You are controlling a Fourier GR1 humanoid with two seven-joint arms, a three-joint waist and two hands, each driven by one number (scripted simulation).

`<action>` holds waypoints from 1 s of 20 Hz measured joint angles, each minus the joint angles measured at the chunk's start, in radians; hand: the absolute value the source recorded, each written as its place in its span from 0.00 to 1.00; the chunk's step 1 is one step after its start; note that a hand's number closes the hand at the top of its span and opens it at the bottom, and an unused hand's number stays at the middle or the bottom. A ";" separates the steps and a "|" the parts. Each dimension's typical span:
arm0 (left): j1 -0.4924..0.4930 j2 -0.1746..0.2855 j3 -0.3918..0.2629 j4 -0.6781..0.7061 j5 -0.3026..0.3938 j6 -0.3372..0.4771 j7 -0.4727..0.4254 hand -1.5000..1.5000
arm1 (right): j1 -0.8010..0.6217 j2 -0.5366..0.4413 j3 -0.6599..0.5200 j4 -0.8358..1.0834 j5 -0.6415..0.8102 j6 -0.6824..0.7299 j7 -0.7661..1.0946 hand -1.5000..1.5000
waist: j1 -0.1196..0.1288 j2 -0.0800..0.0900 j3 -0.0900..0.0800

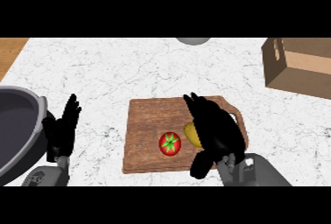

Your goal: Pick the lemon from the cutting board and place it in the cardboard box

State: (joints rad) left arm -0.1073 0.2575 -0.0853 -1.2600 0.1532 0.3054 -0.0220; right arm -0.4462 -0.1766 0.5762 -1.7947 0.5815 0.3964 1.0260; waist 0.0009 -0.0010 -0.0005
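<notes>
Pot: a dark pot stands at the left edge of the counter, partly out of view.
Left robot hand: the left robot hand rests open just beside the pot, fingers up. I judge it is parked there to keep out of the way.
Cutting board: the wooden cutting board lies in the middle of the counter.
Tomato: a red tomato sits on the board, just left of the lemon.
Lemon: the lemon is on the board and only a yellow strip of it shows. Its long axis seems to run away from the robot, but the ends are hidden.
Right robot hand: the right robot hand covers the lemon from the right, fingers stretched out and not closed round it. It is probably placed so for the grasp.
Cardboard box: the cardboard box waits at the far right, well apart from the board.
</notes>
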 measured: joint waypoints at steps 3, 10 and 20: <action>0.004 -0.005 0.006 0.001 -0.005 -0.006 -0.008 0.50 | 0.001 0.015 -0.009 0.030 0.027 0.010 -0.008 0.00 | 0.000 0.000 0.000; -0.006 -0.008 0.020 -0.017 -0.022 -0.014 0.019 0.50 | 0.010 0.038 -0.027 0.104 0.091 0.042 -0.049 0.00 | 0.001 0.000 0.000; 0.014 -0.026 0.051 -0.025 -0.046 -0.047 0.019 0.50 | 0.034 0.095 -0.080 0.181 0.183 0.082 -0.109 0.00 | 0.001 0.001 0.001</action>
State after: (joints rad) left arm -0.0937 0.2319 -0.0339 -1.2854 0.1069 0.2588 -0.0026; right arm -0.4118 -0.0821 0.4964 -1.6138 0.7645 0.4783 0.9166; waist 0.0023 -0.0002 0.0000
